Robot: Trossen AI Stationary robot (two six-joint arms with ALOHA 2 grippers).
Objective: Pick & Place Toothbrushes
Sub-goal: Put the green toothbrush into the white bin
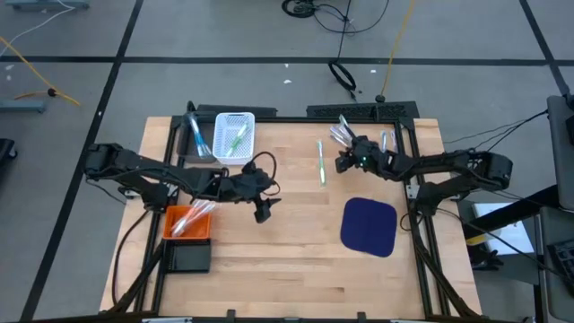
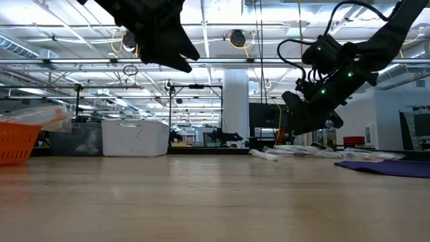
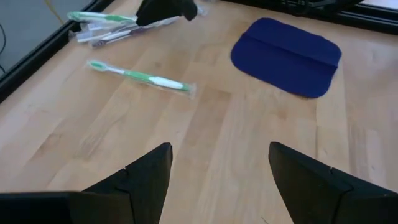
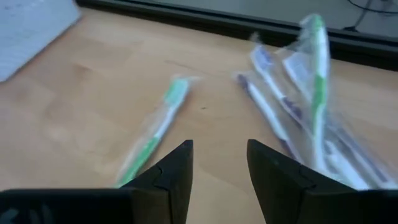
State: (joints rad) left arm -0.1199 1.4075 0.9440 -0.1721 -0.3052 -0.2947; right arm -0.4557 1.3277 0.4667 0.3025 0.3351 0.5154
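The left gripper (image 1: 263, 213) hangs above the middle of the wooden table (image 1: 296, 251), fingers spread with nothing between them. The right gripper (image 1: 342, 161) hovers near the far edge — its fingers are parted too and hold nothing. A lone green toothbrush (image 1: 321, 162) lies flat on the wood just beside the right gripper, and a small pile of wrapped toothbrushes (image 1: 341, 130) rests at the far edge. More sit in the white basket (image 1: 234, 136) and the orange bin (image 1: 188, 222) — a dark blue cloth (image 1: 369, 226) lies nearer
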